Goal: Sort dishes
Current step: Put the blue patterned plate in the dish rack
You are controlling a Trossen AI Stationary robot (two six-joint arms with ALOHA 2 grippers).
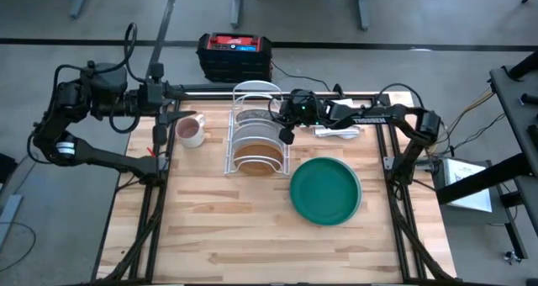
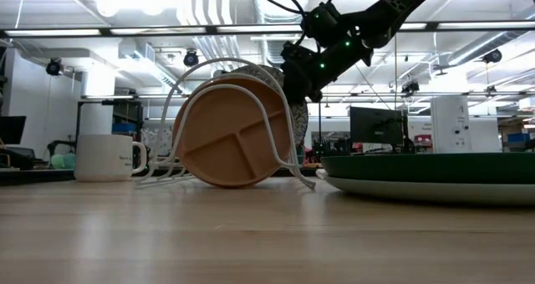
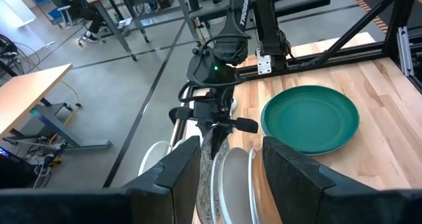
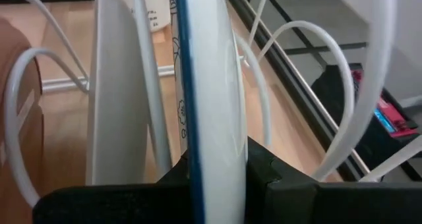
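1. Lying flat on a white plate on the wooden table (image 1: 210, 235) nearest the front edge, the dark green plate (image 1: 325, 190) holds nothing and sits apart from the rack, off to its right in the high view; in the low view its rim (image 2: 435, 169) fills the right side.
2. Standing behind and to the left of it, the white wire rack (image 1: 229, 143) holds three plates on edge in its slots; the tan-brown plate (image 1: 257, 159) sits in the slot closest to the front, its divided face (image 2: 227, 134) leaning against the wire loops.
3. The plain white plate (image 1: 258, 135) stands upright in the slot behind the brown one; in the right wrist view it shows as a pale edge (image 4: 112, 85) between two wires.
4. The grey-speckled white plate (image 1: 252, 117) stands in the slot behind that; the right tool (image 1: 282, 123) is closed on its rim at the rack's right side, and the right wrist view shows the dark fingers (image 4: 270, 174) pinched against the plate's edge (image 4: 211, 85) on both sides.
5. The pink-and-white mug (image 1: 191, 132) stands upright on the table to the left of the rack, apart from it.
6. The left tool (image 1: 160, 135) hangs beyond the mug near the table's left rear corner, fingers (image 3: 178, 174) partly open and holding nothing.
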